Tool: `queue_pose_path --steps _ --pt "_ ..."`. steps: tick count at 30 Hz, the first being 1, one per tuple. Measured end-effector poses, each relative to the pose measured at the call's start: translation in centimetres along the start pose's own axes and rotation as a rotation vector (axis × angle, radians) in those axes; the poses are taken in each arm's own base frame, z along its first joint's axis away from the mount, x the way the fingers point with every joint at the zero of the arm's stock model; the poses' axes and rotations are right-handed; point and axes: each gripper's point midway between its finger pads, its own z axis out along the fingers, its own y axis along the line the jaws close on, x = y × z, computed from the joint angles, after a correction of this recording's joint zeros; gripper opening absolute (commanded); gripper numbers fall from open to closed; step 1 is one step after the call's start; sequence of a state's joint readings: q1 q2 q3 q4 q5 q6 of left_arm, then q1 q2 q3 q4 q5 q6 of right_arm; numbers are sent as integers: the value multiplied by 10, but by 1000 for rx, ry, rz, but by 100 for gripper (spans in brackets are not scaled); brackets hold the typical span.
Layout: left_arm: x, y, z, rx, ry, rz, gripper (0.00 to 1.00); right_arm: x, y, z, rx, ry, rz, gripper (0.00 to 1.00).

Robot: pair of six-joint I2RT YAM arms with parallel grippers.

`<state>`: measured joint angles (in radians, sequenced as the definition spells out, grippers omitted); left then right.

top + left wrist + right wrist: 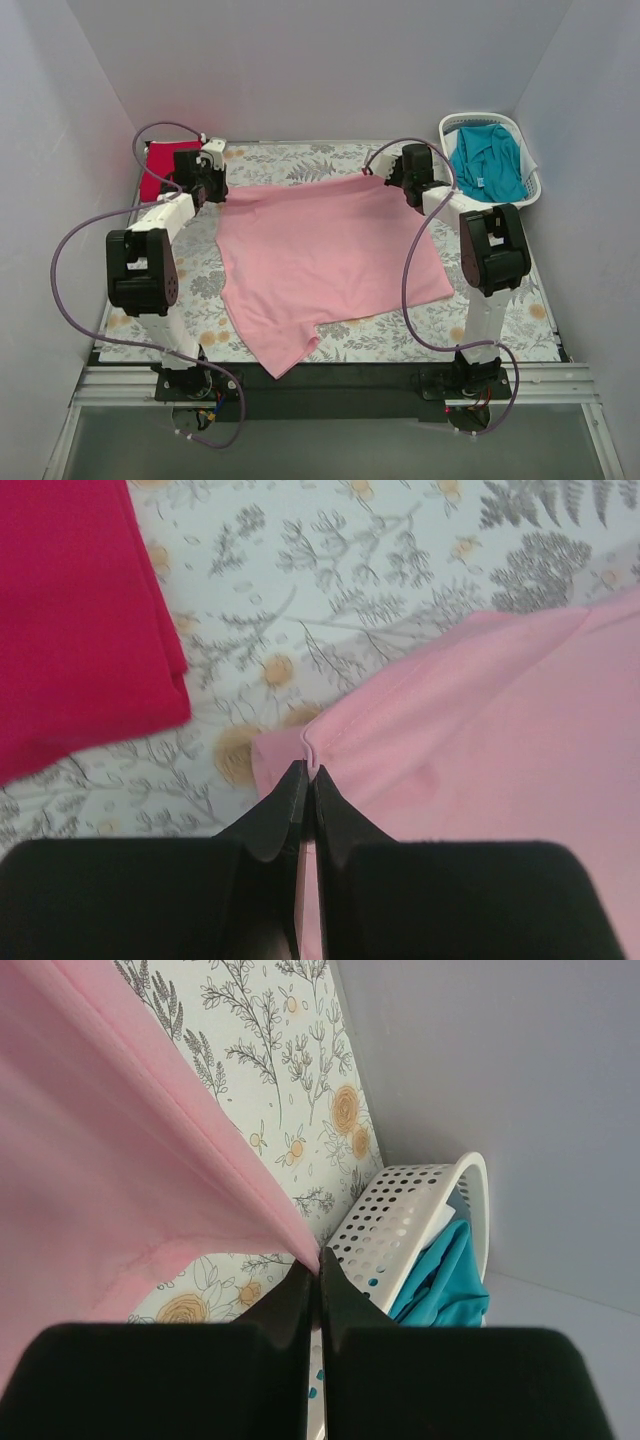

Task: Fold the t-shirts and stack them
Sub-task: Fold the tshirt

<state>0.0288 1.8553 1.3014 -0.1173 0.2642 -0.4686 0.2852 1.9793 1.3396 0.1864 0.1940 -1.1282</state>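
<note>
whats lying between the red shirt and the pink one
Only bare floral cloth separates the red shirt from the pink shirt, clearest in the left wrist view.

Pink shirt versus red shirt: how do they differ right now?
The pink shirt lies spread open mid-cloth; the red shirt sits compact, apparently folded, at the far left corner. The left end effector and right end effector each pinch the pink shirt's far edge; nothing touches the red shirt. Both rest on the floral cloth.
</note>
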Motion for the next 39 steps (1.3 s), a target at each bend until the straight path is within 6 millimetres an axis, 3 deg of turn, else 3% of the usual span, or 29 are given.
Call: queue_pose_path --steps 3,10,15,20,27,32,39 --pt "7 -16 -27 0 16 6 0 4 -1 1 -4 -4 7 1" --pt "3 -23 -70 -24 -8 8 0 12 -2 3 -22 -30 23 1" --pt "22 -38 -76 1 48 6 0 14 11 1 -57 -46 19 1" --pt "55 -55 -80 22 139 -12 0 22 23 -4 -87 -42 19 1" --pt "91 -63 -95 20 230 -64 0 32 26 -14 -99 -43 17 1" --pt "106 -66 -101 17 271 -67 0 36 39 -22 -125 -46 5 1" --pt "112 -66 -103 21 292 -63 0 47 62 -29 -174 -28 -17 1"
